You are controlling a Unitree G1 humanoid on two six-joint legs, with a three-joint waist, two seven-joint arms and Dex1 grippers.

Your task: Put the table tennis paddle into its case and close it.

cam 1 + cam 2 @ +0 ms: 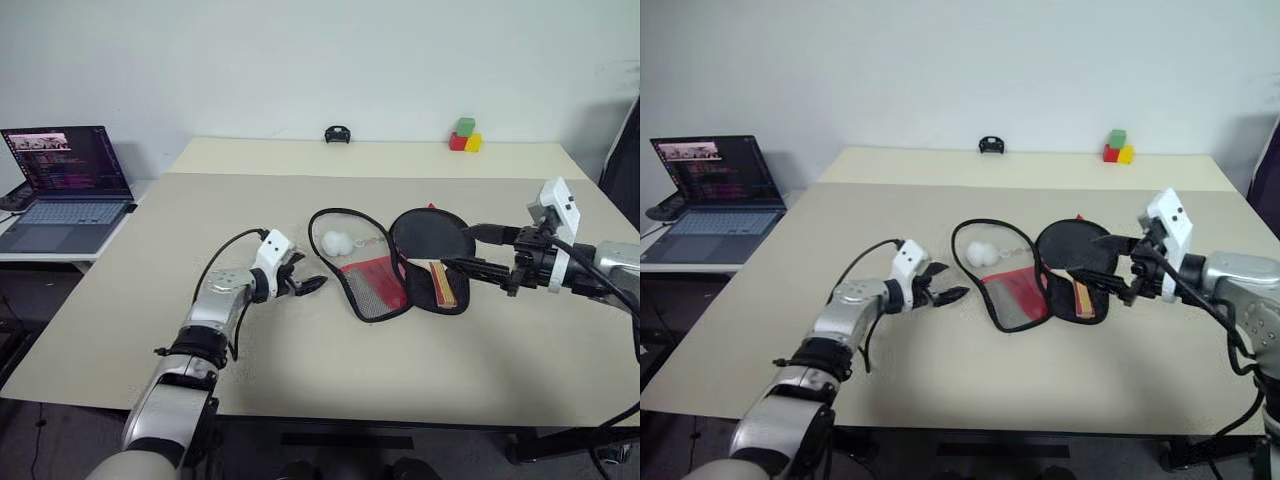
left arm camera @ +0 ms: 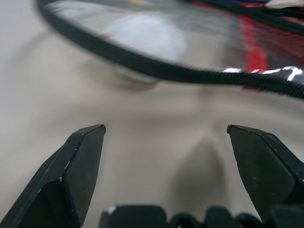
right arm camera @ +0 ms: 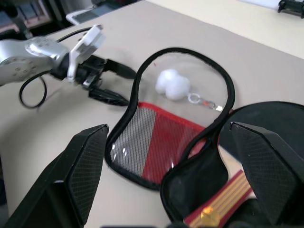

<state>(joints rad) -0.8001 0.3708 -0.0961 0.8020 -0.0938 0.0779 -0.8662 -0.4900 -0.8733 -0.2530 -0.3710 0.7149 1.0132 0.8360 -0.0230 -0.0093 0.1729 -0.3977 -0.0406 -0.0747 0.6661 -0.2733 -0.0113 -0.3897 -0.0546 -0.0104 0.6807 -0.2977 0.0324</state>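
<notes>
Left eye view is showing a laptop sitting open on a side stand at the far left, beside the beige table. Next, the left gripper is hovering low over the table with its two black fingers spread apart and nothing between them, pointing toward the case, just beside its open flap. That case is lying unzipped and spread flat at mid-table, its clear and mesh flap lying over the white pompom. The table tennis paddle is resting in the case's black right half, striped handle toward the robot. Rightmost, the right gripper is hanging above the paddle, fingers wide apart, holding nothing.
</notes>
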